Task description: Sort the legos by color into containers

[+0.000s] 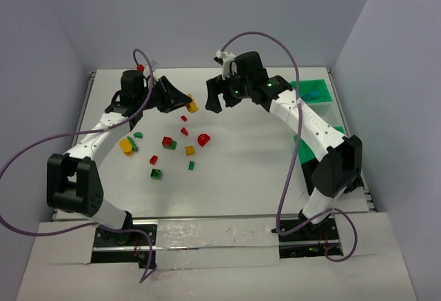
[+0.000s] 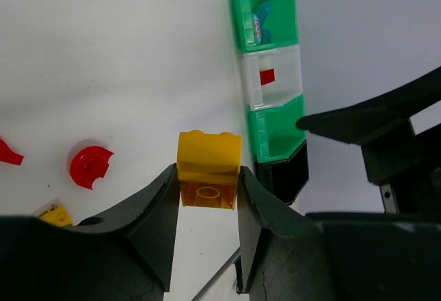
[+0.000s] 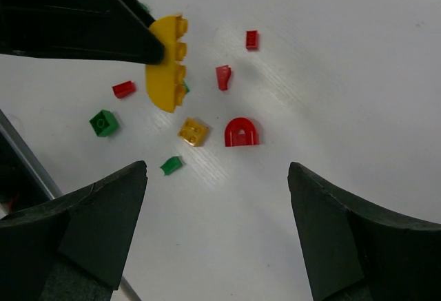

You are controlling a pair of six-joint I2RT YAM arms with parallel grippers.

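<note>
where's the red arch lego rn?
Top view: the red arch lego lies on the table near its centre, with a small yellow lego just lower-left and a small red lego upper-left.

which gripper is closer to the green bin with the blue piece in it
Right. The right gripper hangs open over the middle of the table, to the left of the green bin. The left gripper, shut on a yellow brick, sits even farther left.

Legos (image 1: 169, 142) lie scattered left of centre on the worktop (image 1: 241, 170); containers (image 1: 313, 93) line its far right edge.
</note>
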